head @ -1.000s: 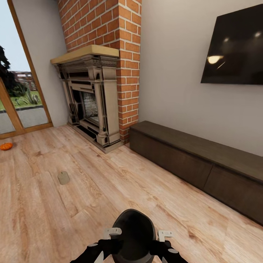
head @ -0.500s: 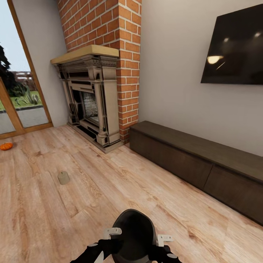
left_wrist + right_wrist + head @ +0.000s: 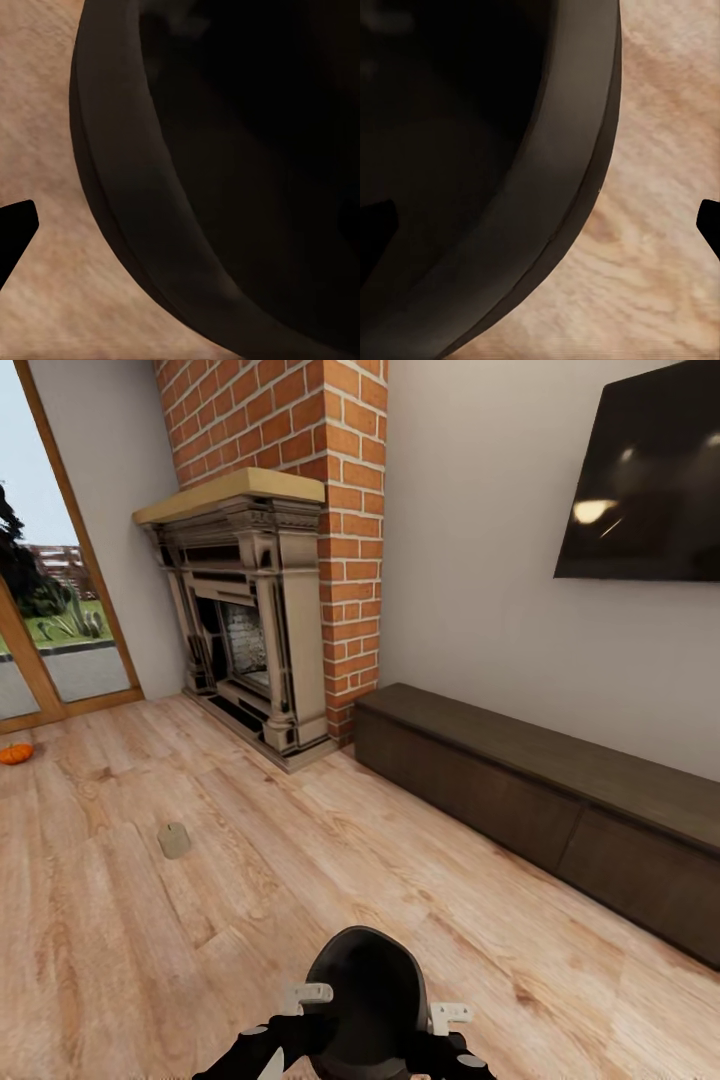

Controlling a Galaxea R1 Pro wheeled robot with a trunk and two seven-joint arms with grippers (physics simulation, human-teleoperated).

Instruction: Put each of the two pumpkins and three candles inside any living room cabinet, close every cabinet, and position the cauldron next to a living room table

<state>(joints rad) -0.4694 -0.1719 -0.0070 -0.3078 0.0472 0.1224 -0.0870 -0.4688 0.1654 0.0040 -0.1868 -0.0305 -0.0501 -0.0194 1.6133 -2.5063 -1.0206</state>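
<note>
At the bottom centre of the head view, the black cauldron (image 3: 366, 1000) sits between the left gripper (image 3: 300, 1000) and the right gripper (image 3: 447, 1020), each at one side of its rim. In the left wrist view the cauldron's rim (image 3: 127, 187) runs past one dark fingertip (image 3: 15, 232), and in the right wrist view the rim (image 3: 585, 172) passes between two fingertips (image 3: 375, 232), so the jaws look open around the rim. A candle (image 3: 174, 841) stands on the wooden floor (image 3: 300, 860) at middle left, and a pumpkin (image 3: 15, 753) lies at the far left edge near the glass door (image 3: 50, 630). The long dark cabinet (image 3: 540, 810) runs along the wall at right, drawers closed, beside the brick fireplace (image 3: 260, 620) and below the television (image 3: 650, 490).
</note>
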